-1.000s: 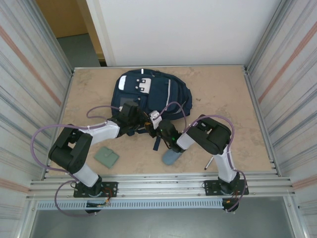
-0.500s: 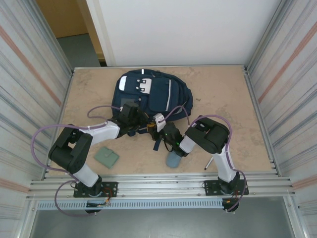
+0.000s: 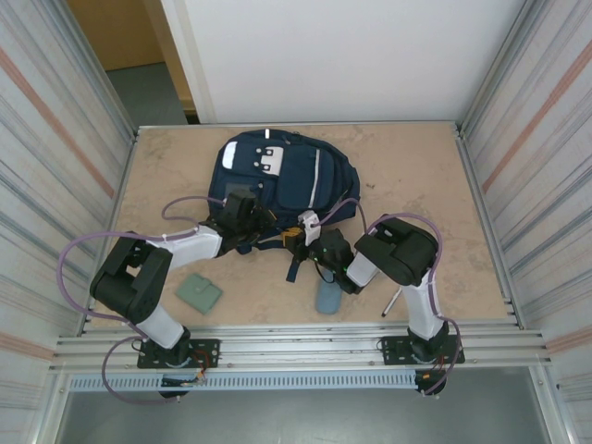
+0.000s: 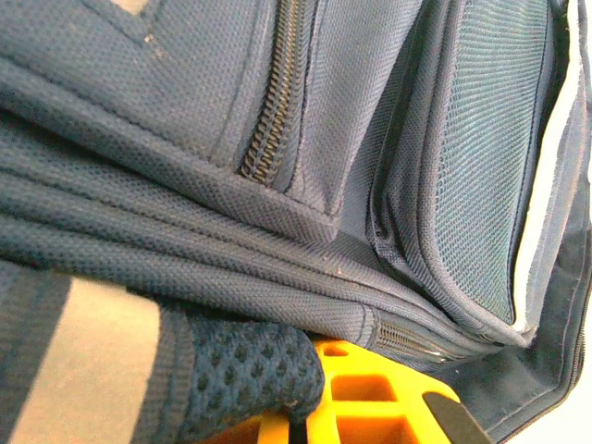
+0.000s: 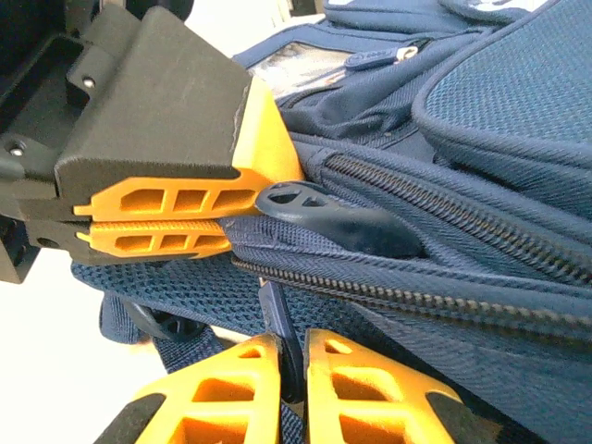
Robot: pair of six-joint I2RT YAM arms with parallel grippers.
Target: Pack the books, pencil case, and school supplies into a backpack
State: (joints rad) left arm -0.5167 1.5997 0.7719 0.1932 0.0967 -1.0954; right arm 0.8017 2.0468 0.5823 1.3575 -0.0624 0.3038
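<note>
right wrist view: the right tool (image 5: 293,347) has its two orange latticed fingers (image 5: 231,393) drawn almost together on a thin dark strip (image 5: 275,319) hanging from the backpack (image 5: 499,102). it may be a zip pull or a strap end, i cannot tell which. just above, the left tool (image 5: 231,222), a black block with the same orange fingers, is closed too and seems to pinch a fold along the bag's lower seam. in the left wrist view a padded mesh strap (image 4: 245,370) bulges over one of its fingers. a black plastic puller (image 5: 319,217) with cut-outs lies beside those tips, and the toothed zips (image 5: 444,199) running past it look closed. from the top external view both tools meet at the bag's near edge, and the bag lies flat in the middle of the pale, mottled surface (image 3: 416,176). the pencil case (image 3: 327,298), smooth and round-ended, lies on the surface near the right arm, apart from the bag. the flat grey-green pad (image 3: 200,292) lies by the left arm and the slim marker pen (image 3: 392,302) near the right arm's base. i judge the packing barely begun: the bag wants opening first, then these three go in. the backpack is a coarse woven navy cloth, soft and creased, with white patches.
</note>
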